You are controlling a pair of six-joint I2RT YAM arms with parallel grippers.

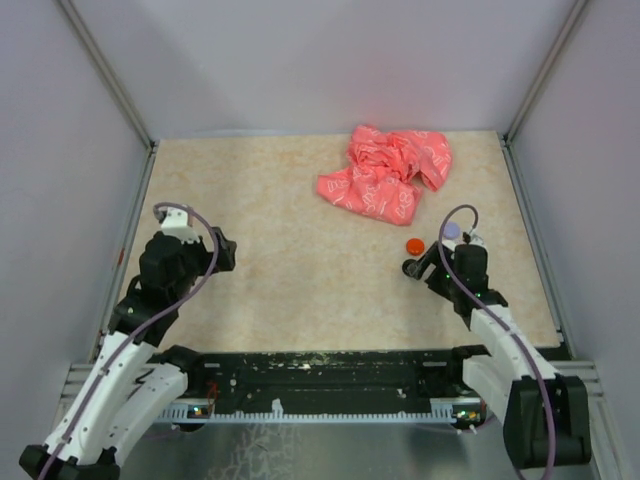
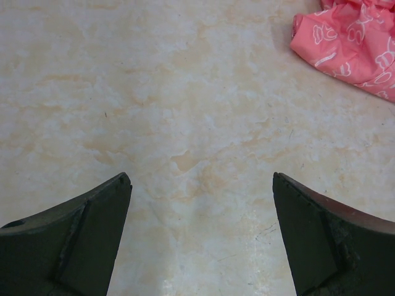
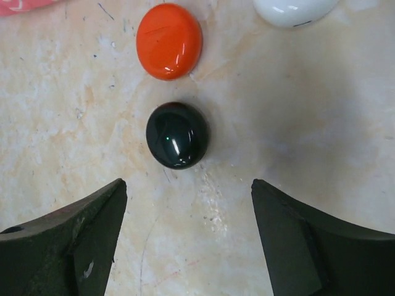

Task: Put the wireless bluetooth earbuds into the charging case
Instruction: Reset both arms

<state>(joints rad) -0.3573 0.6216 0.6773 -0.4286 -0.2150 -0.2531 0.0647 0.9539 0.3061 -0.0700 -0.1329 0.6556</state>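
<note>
The wireless bluetooth earbuds (image 1: 452,230) show in the overhead view only as a tiny pale bit on the right side of the table (image 1: 280,290), just on the far side of the right arm's wrist. It is pale purple and looks like a round disc there.

Close to its left lies a round orange disc (image 3: 169,41), and just nearer than it, almost touching, is a glossy black disc (image 3: 177,135). Both lie flat on the mottled beige surface. A smooth white rounded piece (image 3: 293,10) with a thin dark seam sits to the right of the orange disc, cut off by the top edge of the right wrist view. Whether it is a case or a bud I cannot tell.

The right gripper (image 3: 188,185) is released, its fingers spread wide and low over the table. The black disc lies just beyond the gap between the tips — not within it — and touches neither finger.

The left gripper (image 2: 200,179) is likewise spread wide with nothing held, over bare table on the left side, well apart from the small pieces.

A crumpled pink cloth (image 1: 385,175) with white markings lies at the far right of the table, beyond the discs.
</note>
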